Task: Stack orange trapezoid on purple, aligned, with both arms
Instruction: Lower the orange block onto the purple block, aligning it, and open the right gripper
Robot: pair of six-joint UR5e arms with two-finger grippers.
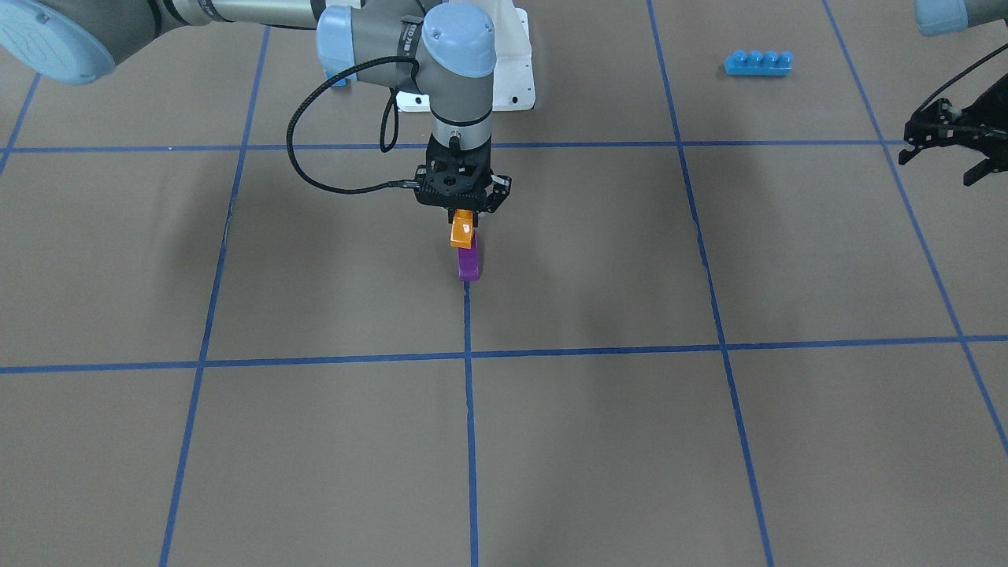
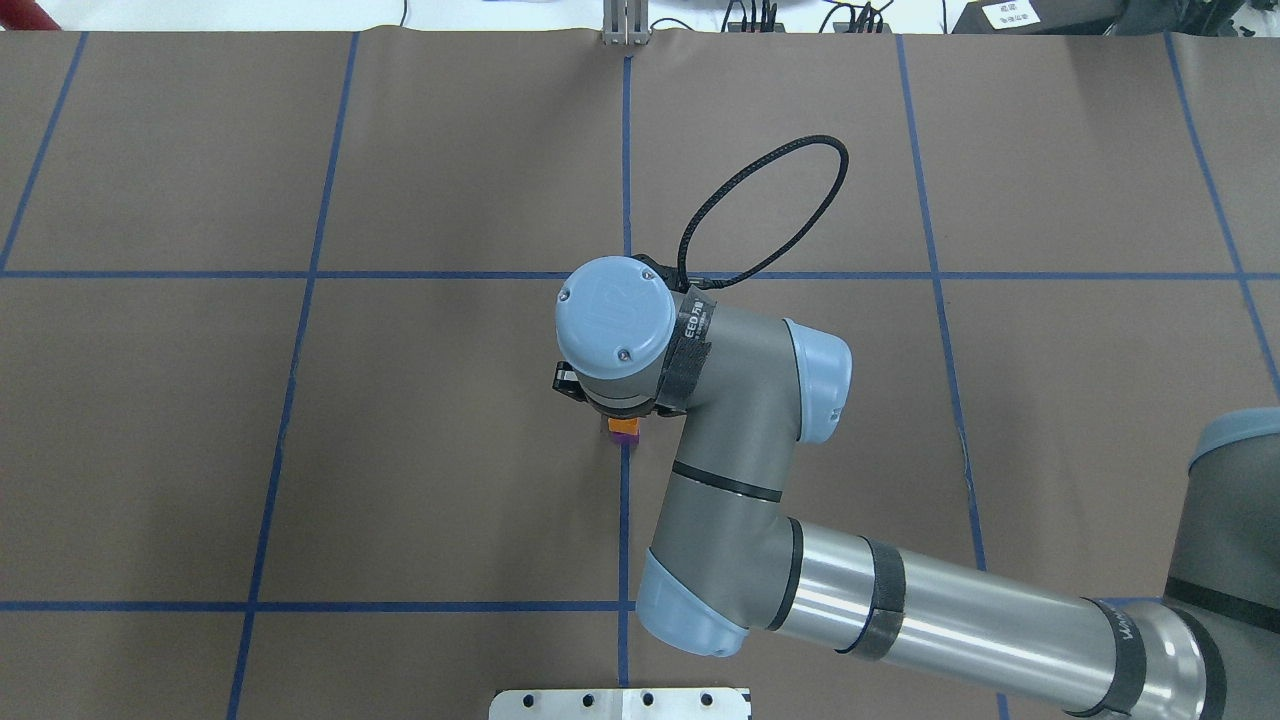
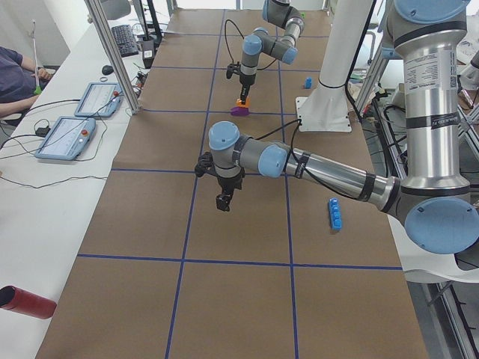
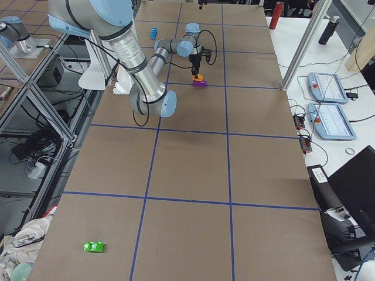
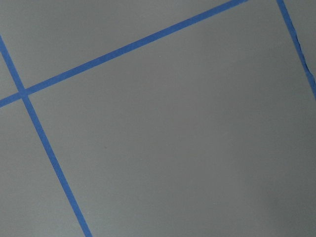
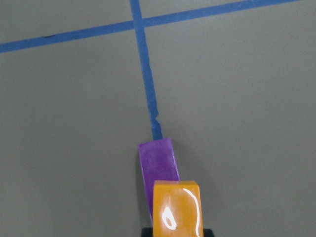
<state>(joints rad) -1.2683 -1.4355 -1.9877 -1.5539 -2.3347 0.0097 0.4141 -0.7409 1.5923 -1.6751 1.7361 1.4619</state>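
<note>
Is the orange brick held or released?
Held: right gripper shut on the orange brick, just above the purple brick; whether they touch, cannot tell.

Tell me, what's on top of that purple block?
An orange block, held by the right gripper, sits over one end of the purple block. Whether they touch cannot be seen.

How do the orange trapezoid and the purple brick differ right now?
Support: the orange trapezoid is gripped by the right end effector; the purple brick rests on the table, ungripped. Height: the orange trapezoid is above the purple brick. Extent: in the right wrist view the purple brick juts out past the orange trapezoid. Both are small, glossy and similar in size.
</note>
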